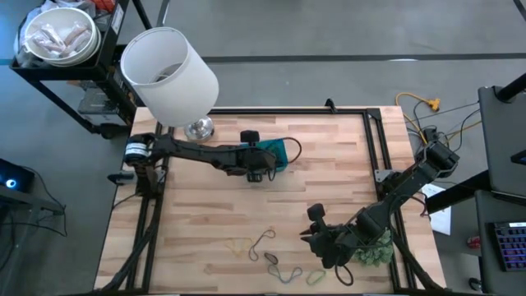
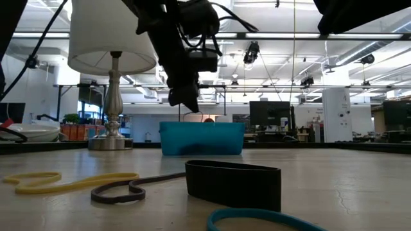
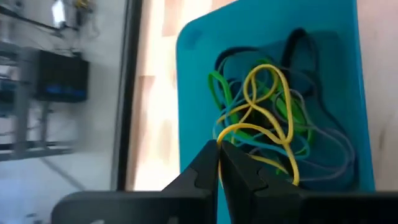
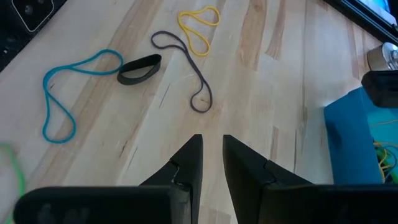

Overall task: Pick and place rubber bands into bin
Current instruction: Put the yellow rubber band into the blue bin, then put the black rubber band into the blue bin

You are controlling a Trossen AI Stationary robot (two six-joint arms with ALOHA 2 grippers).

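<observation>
The blue bin (image 1: 278, 153) stands at the table's far middle and holds a tangle of green, yellow, blue and dark rubber bands (image 3: 292, 118). My left gripper (image 3: 219, 151) hovers over the bin (image 3: 193, 93), shut on a yellow band; in the low view it (image 2: 185, 101) is just above the bin's wall (image 2: 202, 138). My right gripper (image 4: 211, 149) is open above bare wood near the table's near right. Ahead of it lie loose bands: yellow (image 4: 199, 22), dark grey (image 4: 186, 68), black (image 4: 140, 68), blue (image 4: 68, 93), and green (image 1: 316, 277). My left gripper pinches a yellow rubber band by one end of its loop (image 3: 233, 129) between its fingertips, coming from above the bin. The rest of the band twists away over the pile in the bin; whether it rests on the pile I cannot tell.
A lamp with a big white shade (image 1: 168, 74) and metal base (image 1: 199, 127) stands at the far left, close to the left arm. A green plant ball (image 1: 374, 255) sits by the right arm at the near right corner. Bare wood lies between bin and loose bands.
</observation>
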